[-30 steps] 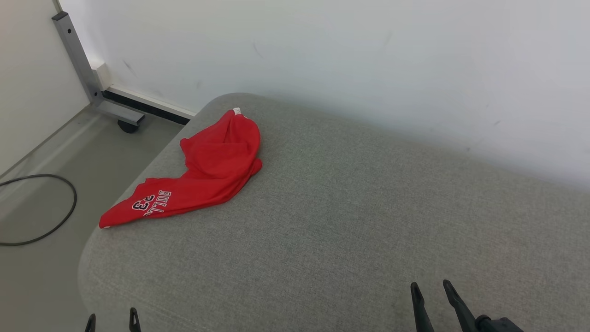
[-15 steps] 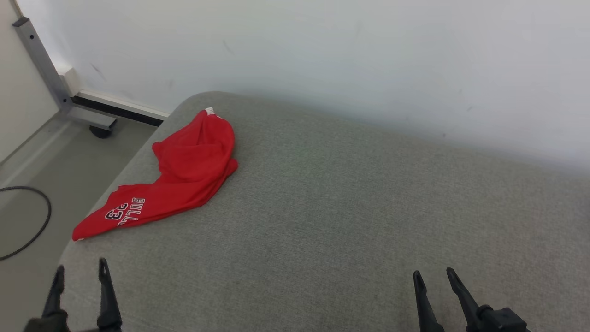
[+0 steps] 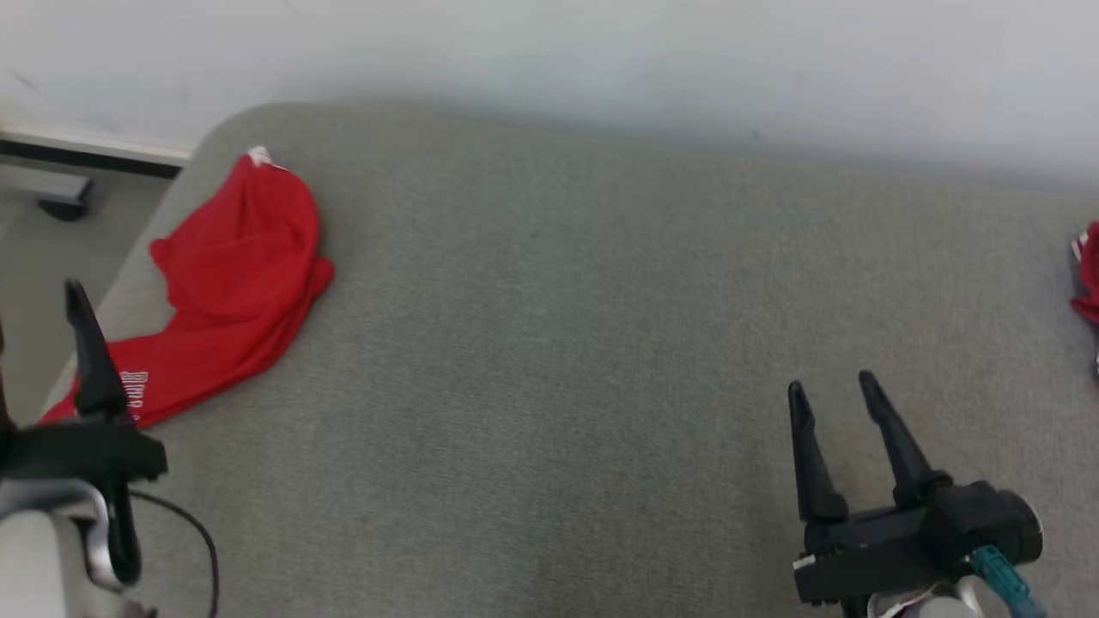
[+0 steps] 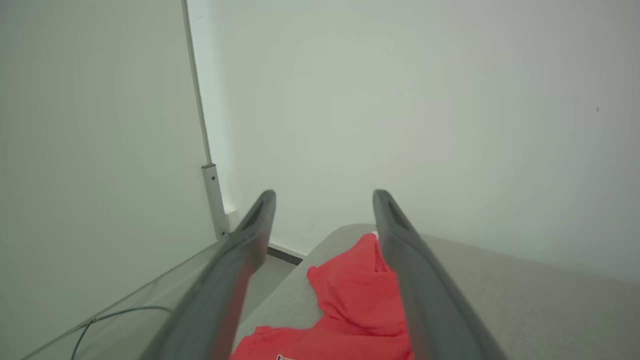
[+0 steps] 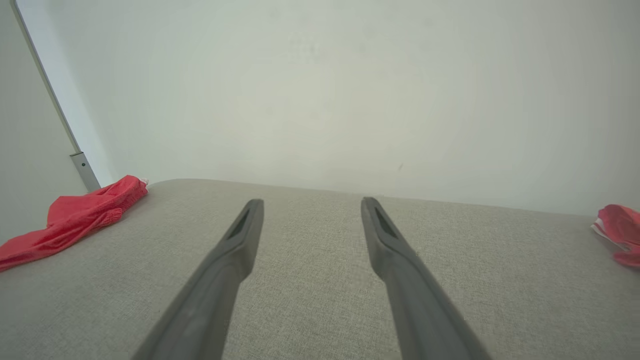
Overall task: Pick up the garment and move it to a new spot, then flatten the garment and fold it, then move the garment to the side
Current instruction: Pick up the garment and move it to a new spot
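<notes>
A red garment (image 3: pixel 232 257) with white lettering lies crumpled on the far left corner of the grey cushion (image 3: pixel 558 343). My left gripper (image 3: pixel 39 309) hovers at the cushion's left edge, just before the garment's near end, open and empty. In the left wrist view the garment (image 4: pixel 350 300) lies below and beyond the spread fingers of the left gripper (image 4: pixel 325 192). Over the cushion's near right part my right gripper (image 3: pixel 833 386) stands open with nothing in it. From the right wrist, the right gripper (image 5: pixel 312 201) points at the wall and the garment (image 5: pixel 75 217) lies far left.
A second red cloth (image 3: pixel 1089 270) lies at the cushion's right edge; the right wrist view shows this cloth (image 5: pixel 617 225) too. A white wall backs the cushion. Left of the cushion are floor, a caster (image 3: pixel 60 206) and a metal post (image 4: pixel 212 200). A black cable (image 3: pixel 202 532) hangs by my left arm.
The head camera has tilted down and turned right, shifting the whole picture. Both grippers have risen further into view, the left one coming up beside the garment's near end. Both stay open.
</notes>
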### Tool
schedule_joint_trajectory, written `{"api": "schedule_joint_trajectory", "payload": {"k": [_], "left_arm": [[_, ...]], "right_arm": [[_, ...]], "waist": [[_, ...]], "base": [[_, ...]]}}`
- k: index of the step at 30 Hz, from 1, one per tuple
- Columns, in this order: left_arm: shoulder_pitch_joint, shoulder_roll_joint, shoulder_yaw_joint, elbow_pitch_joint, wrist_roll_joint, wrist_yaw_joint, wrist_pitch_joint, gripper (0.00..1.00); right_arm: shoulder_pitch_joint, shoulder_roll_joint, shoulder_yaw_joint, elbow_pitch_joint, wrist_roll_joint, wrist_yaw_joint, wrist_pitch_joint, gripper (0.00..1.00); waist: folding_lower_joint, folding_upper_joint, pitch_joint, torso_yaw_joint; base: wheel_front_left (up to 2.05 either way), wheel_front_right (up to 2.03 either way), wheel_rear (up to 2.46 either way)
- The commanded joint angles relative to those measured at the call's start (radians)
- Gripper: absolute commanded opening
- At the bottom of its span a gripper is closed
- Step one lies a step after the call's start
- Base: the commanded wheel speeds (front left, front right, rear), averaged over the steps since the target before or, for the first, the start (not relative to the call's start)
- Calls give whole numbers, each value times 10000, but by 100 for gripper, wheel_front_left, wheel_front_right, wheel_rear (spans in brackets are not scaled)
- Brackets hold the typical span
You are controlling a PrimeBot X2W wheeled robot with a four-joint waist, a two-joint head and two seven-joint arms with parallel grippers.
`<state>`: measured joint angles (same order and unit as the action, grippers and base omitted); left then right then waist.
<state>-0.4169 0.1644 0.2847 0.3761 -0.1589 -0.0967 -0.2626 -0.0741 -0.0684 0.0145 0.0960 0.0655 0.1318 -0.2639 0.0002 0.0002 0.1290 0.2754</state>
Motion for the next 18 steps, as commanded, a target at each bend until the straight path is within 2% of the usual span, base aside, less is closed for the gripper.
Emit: {"api": "schedule_joint_trajectory", "payload": {"k": [1, 5, 10, 15, 18], "left_arm": [[-423, 107, 31, 213, -16, -13, -31, 100], [-1614, 354, 97, 1159, -257, -124, -31, 100], [-3129, 768, 466, 2904, -1099, -235, 9, 100], [-4021, 1391, 280, 4384, -1081, -258, 210, 100], [-4314, 1555, 242, 4995, -1188, -279, 438, 100]], "right_arm": [[-185, -53, 22, -150, -84, -26, -2, 100], [-545, -279, -25, -538, -95, -26, -1, 100], [-811, -382, 35, -1040, -118, -26, -2, 100], [-990, -412, 85, -1356, -153, -26, -1, 100], [-1042, -408, 112, -1468, -176, -26, -2, 100]], "waist": [[-2, -2, 1123, -954], [-2, -2, 1842, -1324], [-2, -2, 2383, -1686], [-2, -2, 2725, -1990], [-2, -2, 2829, -2072]], "base": [[0, 0, 0], [0, 0, 0], [0, 0, 0], [0, 0, 0], [0, 0, 0]]}}
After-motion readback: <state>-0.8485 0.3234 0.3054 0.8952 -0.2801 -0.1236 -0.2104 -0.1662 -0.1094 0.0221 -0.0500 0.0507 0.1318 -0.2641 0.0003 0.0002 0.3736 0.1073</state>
